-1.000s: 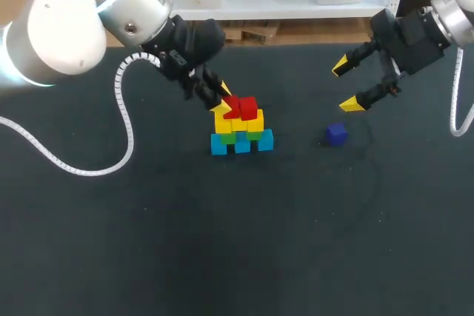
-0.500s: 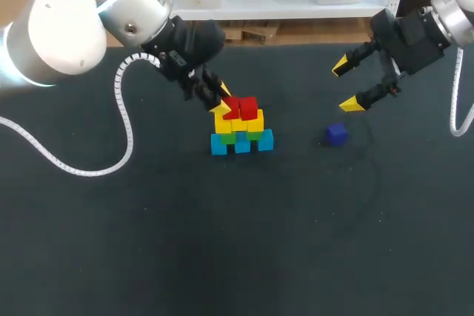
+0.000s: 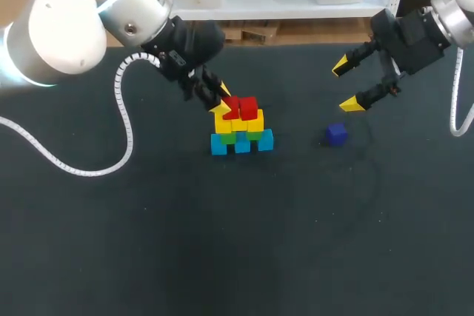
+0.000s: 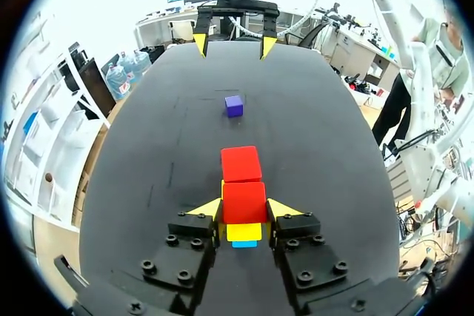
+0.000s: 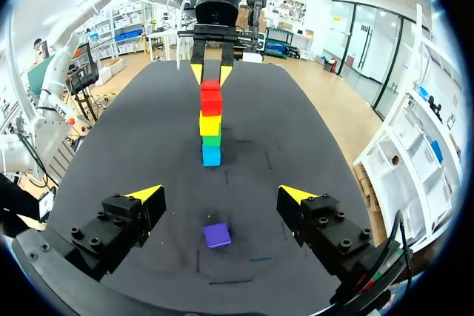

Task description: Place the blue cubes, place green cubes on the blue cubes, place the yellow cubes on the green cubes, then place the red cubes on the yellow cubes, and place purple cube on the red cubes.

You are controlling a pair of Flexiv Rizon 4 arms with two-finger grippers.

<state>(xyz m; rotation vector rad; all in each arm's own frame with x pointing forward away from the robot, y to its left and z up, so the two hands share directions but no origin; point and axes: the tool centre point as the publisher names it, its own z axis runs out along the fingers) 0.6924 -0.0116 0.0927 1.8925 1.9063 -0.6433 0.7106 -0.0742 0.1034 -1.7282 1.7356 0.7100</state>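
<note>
One purple cube [image 3: 337, 135] sits alone right of centre, just below my right claw [image 3: 346, 85], which is spread wide and is much the nearer. My left claw [image 3: 222, 101] is at the top of the stack [image 3: 241, 129], mid-frame; it grips the near red cube. Two red cubes [image 3: 248, 106] are on top, and three blue cubes [image 3: 242, 145] show.

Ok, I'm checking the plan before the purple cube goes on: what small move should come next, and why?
Probably open the left gripper to release the near red cube: its fingers appear to clamp it, and it looks seated on the yellow cubes beside the other red cube. The purple cube lies ahead of the open right gripper, not yet picked.
</note>
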